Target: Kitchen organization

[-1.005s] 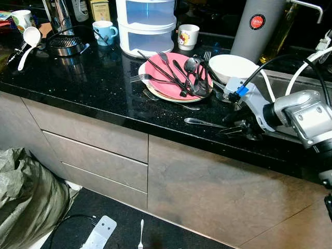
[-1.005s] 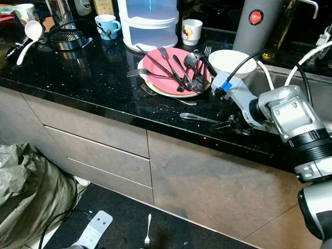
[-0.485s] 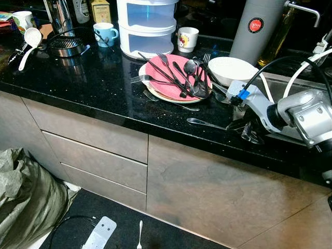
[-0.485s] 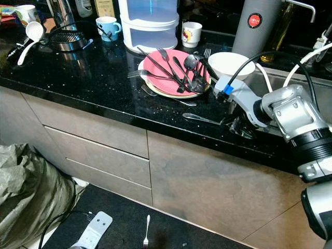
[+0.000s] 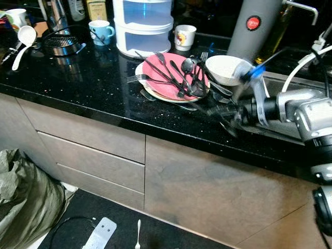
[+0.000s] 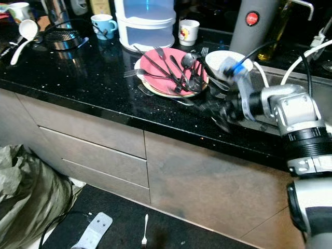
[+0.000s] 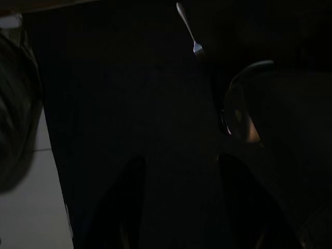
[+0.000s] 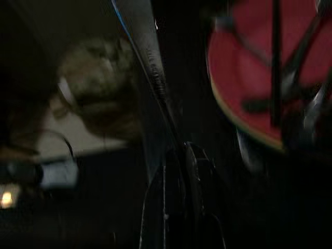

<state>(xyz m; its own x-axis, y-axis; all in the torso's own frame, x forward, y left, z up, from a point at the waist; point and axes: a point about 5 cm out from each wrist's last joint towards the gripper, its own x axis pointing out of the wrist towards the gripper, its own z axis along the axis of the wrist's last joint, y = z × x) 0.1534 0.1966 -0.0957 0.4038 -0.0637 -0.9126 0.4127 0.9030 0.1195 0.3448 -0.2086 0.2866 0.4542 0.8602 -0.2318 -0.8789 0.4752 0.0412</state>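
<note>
Left eye view: the right hand [image 5: 220, 115] hangs blurred over the black table [image 5: 93, 83], just beside the pink plate [image 5: 171, 78] heaped with dark cutlery [image 5: 179, 78]. A white bowl [image 5: 228, 68] sits behind the hand. Its grip cannot be judged here.

Right eye view: a fork [image 6: 144, 236] lies on the floor below the drawers, near the left arm's white camera bracket [image 6: 93, 232].

Left wrist view: very dark; the left hand [image 7: 179, 199] hangs idle over the floor, fingers spread with nothing between them, the fork beyond.

Right wrist view: blurred black fingers [image 8: 176, 176] are pressed together on a silver spoon handle [image 8: 148, 62], the pink plate near it.
</note>
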